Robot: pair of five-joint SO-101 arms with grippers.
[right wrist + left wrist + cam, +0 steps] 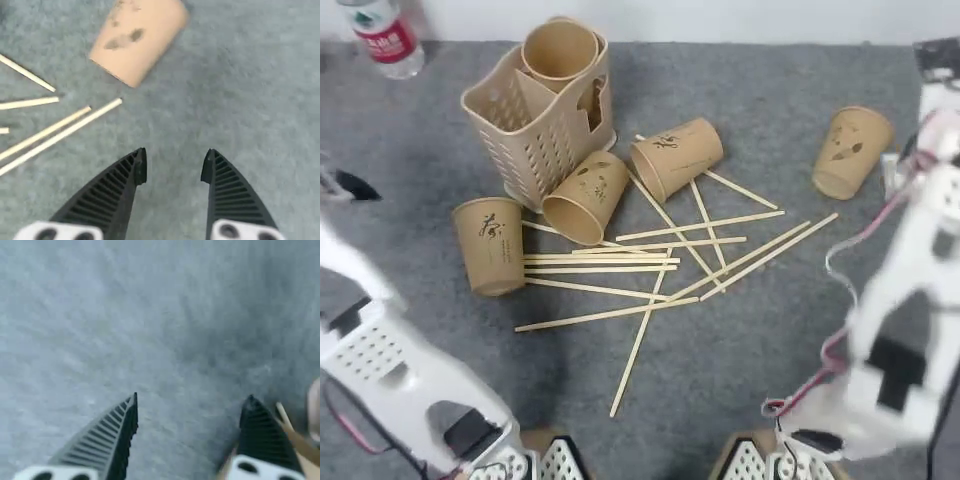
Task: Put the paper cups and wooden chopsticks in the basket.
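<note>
A beige slotted basket (535, 125) stands at the back left with one paper cup (560, 50) inside it. Two cups (588, 195) (677, 155) lie on their sides beside the basket, and another cup (490, 245) lies in front of it. Wooden chopsticks (650, 262) lie scattered across the middle of the grey carpet. A further cup (850, 150) lies at the far right. My right gripper (175, 165) is part open well above the carpet, a short way from that cup (137, 37), with chopstick ends (60, 130) to one side. My left gripper (192, 407) is open over bare carpet.
A plastic bottle (382, 35) with a red label stands at the back left corner. The white arms (410, 385) (910, 290) rise at the front left and the right side. The carpet in front of the chopsticks is bare.
</note>
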